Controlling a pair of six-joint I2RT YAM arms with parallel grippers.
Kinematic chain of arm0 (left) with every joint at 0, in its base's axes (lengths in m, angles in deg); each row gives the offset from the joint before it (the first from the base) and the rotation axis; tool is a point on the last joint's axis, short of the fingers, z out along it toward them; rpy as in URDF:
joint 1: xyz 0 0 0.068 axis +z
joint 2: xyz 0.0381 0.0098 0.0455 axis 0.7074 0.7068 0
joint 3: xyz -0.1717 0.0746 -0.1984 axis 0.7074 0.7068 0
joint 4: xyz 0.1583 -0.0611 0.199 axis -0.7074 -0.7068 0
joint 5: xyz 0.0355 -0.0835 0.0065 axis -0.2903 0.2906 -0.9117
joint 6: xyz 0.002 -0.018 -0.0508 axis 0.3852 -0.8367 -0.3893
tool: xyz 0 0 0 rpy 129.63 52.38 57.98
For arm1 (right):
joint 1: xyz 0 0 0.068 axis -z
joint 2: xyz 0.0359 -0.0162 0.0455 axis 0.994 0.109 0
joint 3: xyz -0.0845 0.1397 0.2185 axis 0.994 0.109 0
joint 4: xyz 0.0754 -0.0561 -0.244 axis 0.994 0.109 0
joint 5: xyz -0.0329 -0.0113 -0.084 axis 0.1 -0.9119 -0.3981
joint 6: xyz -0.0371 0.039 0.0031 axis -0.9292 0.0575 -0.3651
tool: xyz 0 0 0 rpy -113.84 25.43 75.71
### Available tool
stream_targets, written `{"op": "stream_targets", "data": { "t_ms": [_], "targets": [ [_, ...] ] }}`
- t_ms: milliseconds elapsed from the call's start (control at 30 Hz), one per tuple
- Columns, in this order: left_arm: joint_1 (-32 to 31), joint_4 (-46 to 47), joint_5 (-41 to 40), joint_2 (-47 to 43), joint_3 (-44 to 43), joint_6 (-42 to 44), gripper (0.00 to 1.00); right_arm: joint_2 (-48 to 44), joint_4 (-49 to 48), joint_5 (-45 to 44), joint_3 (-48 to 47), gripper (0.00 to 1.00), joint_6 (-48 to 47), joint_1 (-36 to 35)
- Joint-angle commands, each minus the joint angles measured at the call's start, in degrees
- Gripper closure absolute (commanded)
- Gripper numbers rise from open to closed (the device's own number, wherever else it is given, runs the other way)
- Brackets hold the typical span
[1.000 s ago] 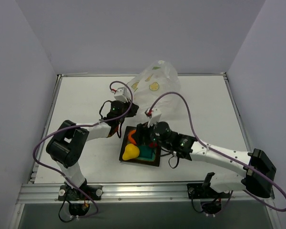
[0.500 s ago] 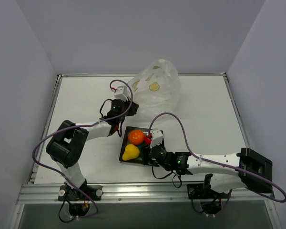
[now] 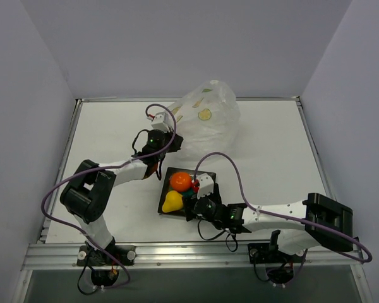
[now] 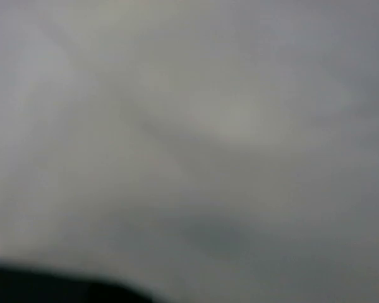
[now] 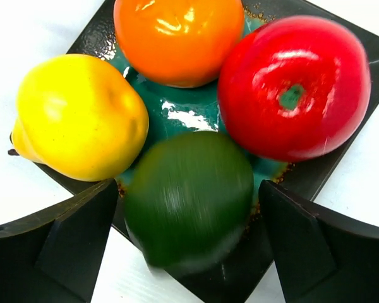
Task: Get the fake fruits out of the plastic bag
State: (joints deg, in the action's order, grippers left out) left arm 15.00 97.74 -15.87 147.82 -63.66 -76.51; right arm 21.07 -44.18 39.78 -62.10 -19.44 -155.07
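The right arm [image 3: 284, 211] reaches from its base at the near edge out to the right, folds back at the elbow, and runs low and leftward along the bench [image 3: 107, 126]. That puts the right gripper [image 3: 193, 203] at the near side of the square teal plate [image 3: 165, 203], which sits in the middle of the bench, closer to the near edge. The left arm [image 3: 123, 170] stretches toward the far edge, with the left gripper [image 3: 170, 141] against the near-left side of the plastic bag [image 3: 208, 120], which lies at the middle of the far edge.

All 4 fake fruits lie on the plate: the orange ball [image 5: 177, 38], red round one [image 5: 295, 88], yellow pear [image 5: 79, 117] and dark green one [image 5: 189, 196].

The right wrist view shows what the top view hides. The 2 fingers [image 5: 57, 246] are spread wide and hold nothing, and the green one, smeared, sits just ahead in the gap between them, touching neither. The left wrist view is only grey blur, so whether the shut left jaws are pinching the bag cannot be told.
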Motion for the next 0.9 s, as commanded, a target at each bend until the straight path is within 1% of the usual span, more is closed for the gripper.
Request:
{"op": "stream_targets", "data": {
  "t_ms": [0,33,167,233,367,433,467,533,567,600,633,667,700,767,867],
  "targets": [
    [-0.6,-0.3,-0.8,-4.1,-2.6,1.1,0.98,-0.6,2.1,-2.9,-1.9,0.10,1.5,-1.0],
    [-0.7,-0.5,-0.9,-4.3,-2.6,1.2,0.98,-1.4,2.8,-3.0,-2.2,0.08,1.5,-1.6],
    [-0.7,-1.3,-1.3,-5.0,-2.7,1.6,0.98,-5.1,6.4,-3.6,-3.8,0.07,2.2,-3.5],
    [-0.7,-2.0,-1.4,-5.3,-2.8,1.9,0.98,-8.8,9.7,-5.1,-4.8,0.11,2.3,-4.9],
    [-0.8,-3.1,-1.8,-5.7,-3.5,2.1,0.98,-16.4,13.5,-6.6,-7.0,0.15,1.6,-6.3],
    [-0.7,-4.4,-2.2,-6.6,-4.0,2.4,0.92,-21.3,14.0,-8.6,-7.5,0.17,-0.4,-6.2],
    [-0.7,-4.9,-2.2,-7.5,-4.2,2.5,0.83,-22.7,13.9,-9.5,-7.9,0.18,-1.0,-6.2],
    [-0.7,-6.4,-3.9,-8.4,-5.0,2.8,0.71,-26.5,13.8,-12.5,-8.4,0.21,-2.2,-5.9],
    [-0.7,-6.9,-4.0,-8.7,-5.4,2.9,0.61,-27.4,13.6,-13.7,-8.5,0.22,-2.6,-5.8],
    [-0.7,-7.4,-4.2,-9.7,-5.6,3.0,0.42,-28.2,13.0,-14.8,-8.9,0.23,-2.9,-5.8],
    [-0.8,-8.4,-4.2,-10.2,-5.7,3.0,0.31,-29.4,12.7,-16.9,-9.1,0.23,-3.6,-5.7],
    [-0.8,-8.8,-4.2,-10.7,-5.9,3.0,0.13,-30.0,12.4,-18.2,-9.1,0.23,-3.8,-5.7],
    [-0.7,-9.4,-4.3,-12.0,-6.0,3.0,0.06,-30.5,12.2,-19.5,-9.2,0.23,-4.0,-5.7],
    [-0.9,-11.2,-4.8,-13.6,-5.9,2.9,0.06,-32.1,12.1,-23.2,-9.9,0.22,-5.1,-5.7],
    [-1.3,-13.7,-5.6,-18.0,-5.6,2.4,0.06,-34.2,12.2,-26.2,-11.5,0.22,-7.8,-5.3]
  ]
}}
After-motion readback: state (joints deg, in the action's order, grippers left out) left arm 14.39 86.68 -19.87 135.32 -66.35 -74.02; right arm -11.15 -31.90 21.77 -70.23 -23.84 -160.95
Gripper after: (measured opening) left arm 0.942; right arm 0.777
